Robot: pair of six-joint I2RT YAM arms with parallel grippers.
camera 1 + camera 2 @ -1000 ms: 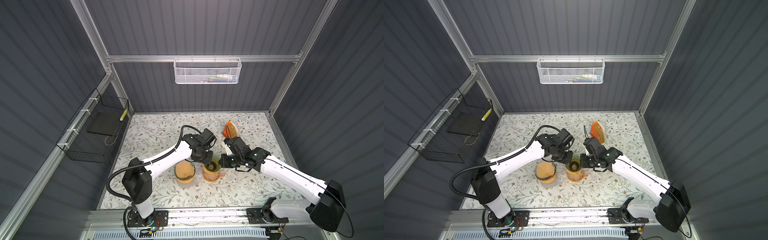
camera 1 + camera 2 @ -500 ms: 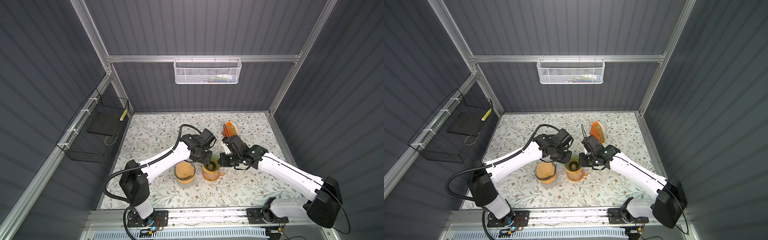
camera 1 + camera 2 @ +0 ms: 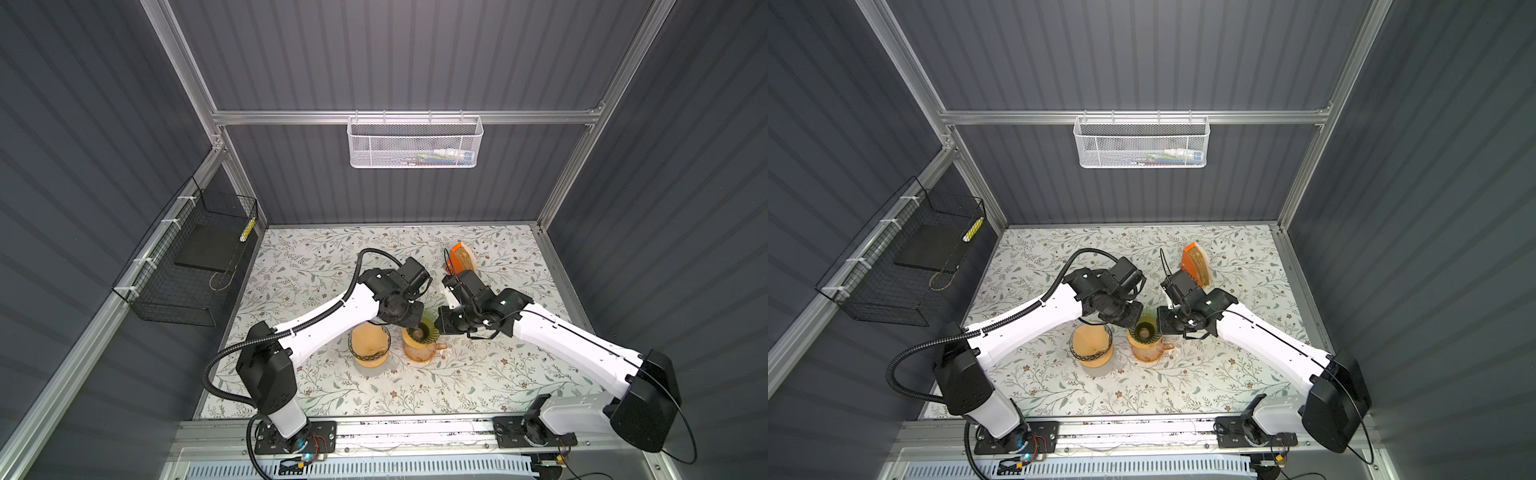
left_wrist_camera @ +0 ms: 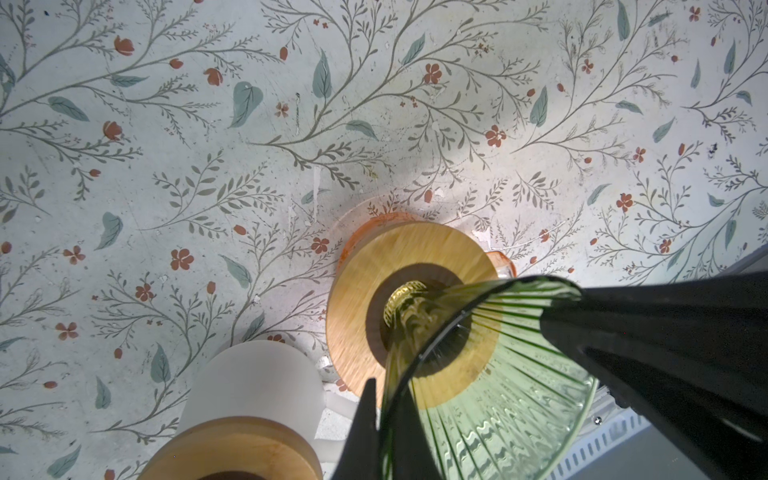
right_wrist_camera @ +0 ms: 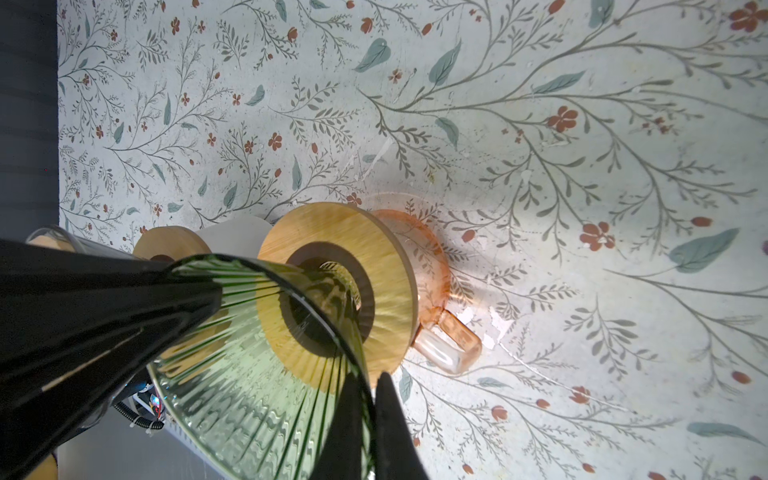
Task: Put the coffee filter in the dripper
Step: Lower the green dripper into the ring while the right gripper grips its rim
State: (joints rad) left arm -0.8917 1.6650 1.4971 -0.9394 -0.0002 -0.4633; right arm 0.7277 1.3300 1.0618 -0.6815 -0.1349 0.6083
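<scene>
Here the left gripper point(image 4: 382, 395) is clamped on the glass rim of the dripper point(image 4: 498, 415), with one finger outside the wall and one inside. The right gripper point(image 5: 369, 380) pinches the opposite side of the same rim in the same way. The green ribbed cone stands roughly upright, its long axis vertical. Its wide mouth faces up and its narrow end points down into a wooden ring point(image 5: 332, 232) that sits on an orange glass mug point(image 5: 446, 340). In both top views the dripper point(image 3: 422, 330) is mid-table, just beside a second dripper on a whitish mug. The coffee filter point(image 3: 464, 262) stands on edge in an orange holder point(image 3: 455, 249) behind the right wrist, on the floral table point(image 3: 311, 266).
</scene>
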